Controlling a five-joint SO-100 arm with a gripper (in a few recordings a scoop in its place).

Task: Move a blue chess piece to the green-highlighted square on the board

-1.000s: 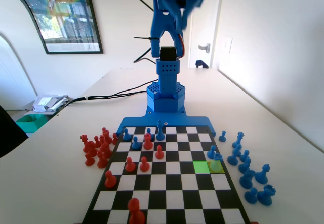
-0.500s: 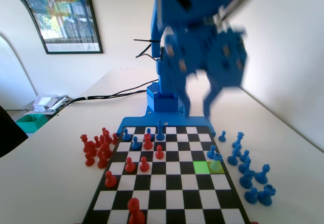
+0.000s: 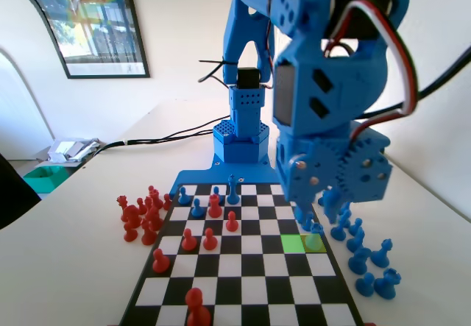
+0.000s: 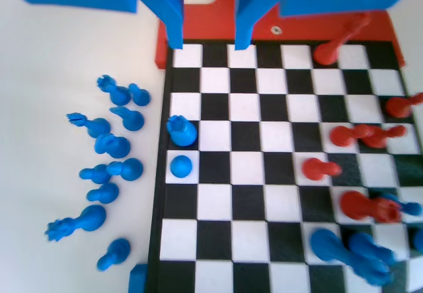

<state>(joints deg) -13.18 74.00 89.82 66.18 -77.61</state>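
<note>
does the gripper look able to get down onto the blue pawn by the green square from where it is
Probably yes. The gripper hangs open above the board, and the blue pawn stands uncovered at the board's edge, though a taller blue piece on the adjoining square may crowd the fingers.

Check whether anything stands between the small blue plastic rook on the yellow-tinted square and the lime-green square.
Nothing visible does. In the fixed view the small blue plastic rook stands on the square bordering the bright lime-green square, which is bare.
</note>
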